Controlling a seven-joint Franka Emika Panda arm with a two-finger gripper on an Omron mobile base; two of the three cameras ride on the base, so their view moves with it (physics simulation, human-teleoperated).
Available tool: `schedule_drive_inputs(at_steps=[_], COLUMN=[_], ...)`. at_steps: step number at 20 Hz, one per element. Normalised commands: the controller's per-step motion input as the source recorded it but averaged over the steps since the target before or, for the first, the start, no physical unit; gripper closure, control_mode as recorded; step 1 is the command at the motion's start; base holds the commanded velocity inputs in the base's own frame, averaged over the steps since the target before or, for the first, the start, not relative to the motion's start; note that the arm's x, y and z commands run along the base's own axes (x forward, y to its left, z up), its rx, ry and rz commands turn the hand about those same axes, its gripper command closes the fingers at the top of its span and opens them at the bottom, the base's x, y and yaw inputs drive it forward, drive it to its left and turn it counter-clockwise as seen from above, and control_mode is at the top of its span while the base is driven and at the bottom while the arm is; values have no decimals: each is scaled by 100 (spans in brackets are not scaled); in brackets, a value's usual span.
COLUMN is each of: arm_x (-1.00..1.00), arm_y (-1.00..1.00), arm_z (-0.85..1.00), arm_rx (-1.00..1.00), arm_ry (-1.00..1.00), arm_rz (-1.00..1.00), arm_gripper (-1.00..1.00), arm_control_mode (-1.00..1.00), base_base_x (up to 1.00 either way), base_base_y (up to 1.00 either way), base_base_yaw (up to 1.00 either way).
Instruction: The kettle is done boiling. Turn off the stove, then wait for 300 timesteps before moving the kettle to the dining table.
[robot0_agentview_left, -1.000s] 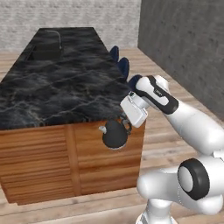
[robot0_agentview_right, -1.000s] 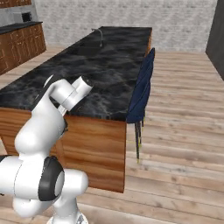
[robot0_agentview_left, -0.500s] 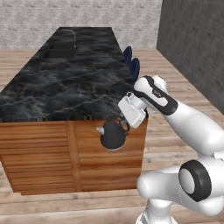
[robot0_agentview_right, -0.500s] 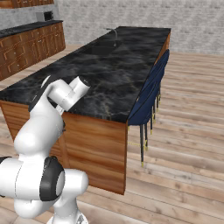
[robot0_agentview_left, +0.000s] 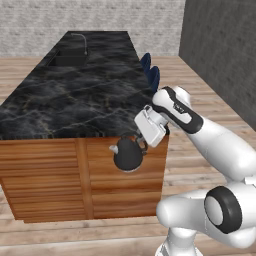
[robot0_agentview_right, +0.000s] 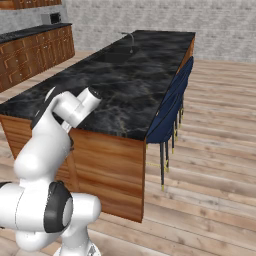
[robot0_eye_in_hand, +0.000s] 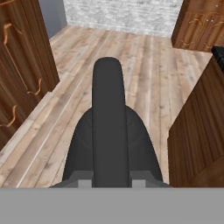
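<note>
Dining table (robot0_agentview_left: 75, 100): long island, black marble top, wood base, sink at far end. Blue chairs (robot0_agentview_right: 172, 107) tucked along its right side. Kettle (robot0_agentview_left: 128, 155) hangs by handle beside table's near end, below top edge. Gripper (robot0_agentview_left: 141, 142) clamped on kettle handle.

kettle (robot0_agentview_left: 128, 156): matt dark metal | dining table (robot0_agentview_left: 75, 102): glossy veined marble top, wood base

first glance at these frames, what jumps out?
The dark kettle hanging by its handle from the hand, in front of the wooden end panel of the dining table, below its black marble top. Blue chairs line the table's right side, and a sink faucet stands near its far end.
</note>
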Motion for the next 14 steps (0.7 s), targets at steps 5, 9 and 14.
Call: schedule_drive_inputs(at_steps=[5,9,14], arm_x=[23,31,33], arm_y=[-1,0,-2], arm_z=[26,24,20], arm_rx=[0,0,0], arm_ry=[-1,0,0], arm_rz=[0,1,2], arm_gripper=[100,100,100], arm_control_mode=[-100,-100,-100], base_base_x=[0,0,0], base_base_y=[0,0,0], base_base_yaw=[0,0,0])
